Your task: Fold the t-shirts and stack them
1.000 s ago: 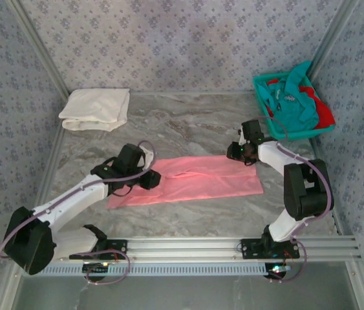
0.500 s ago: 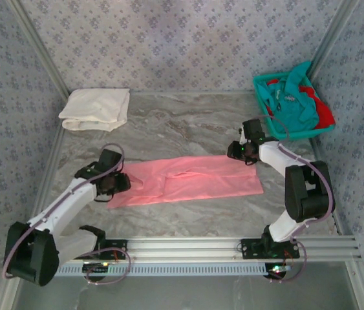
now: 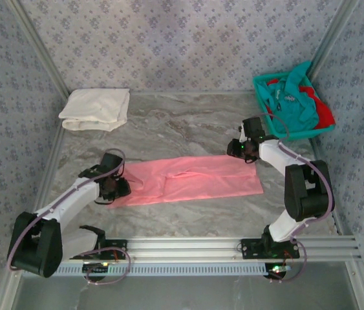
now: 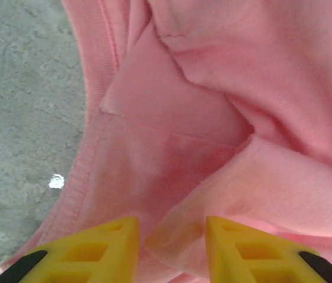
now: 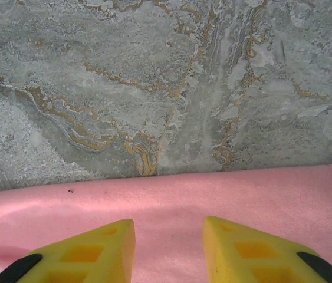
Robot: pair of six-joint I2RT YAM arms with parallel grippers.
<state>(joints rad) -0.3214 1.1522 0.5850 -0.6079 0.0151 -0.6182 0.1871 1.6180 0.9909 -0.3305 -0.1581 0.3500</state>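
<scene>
Left gripper (image 3: pixel 117 187) has swung off the middle of the salmon pink t-shirt (image 3: pixel 194 179) to its left end, near the table's (image 3: pixel 188 123) left edge. Right gripper (image 3: pixel 240 150) hasn't budged from the shirt's far right corner, jaws narrowly apart over flat cloth. Left jaws stand narrowly apart around a raised fold; pinching or not, can't tell, tips cut off. Open marble lies beyond the shirt, and 1 cream-white t-shirt (image 3: pixel 96 108) sits in the far left corner.

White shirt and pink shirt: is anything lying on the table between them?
No. The top view shows bare marble table between the white shirt and the pink shirt.
</scene>
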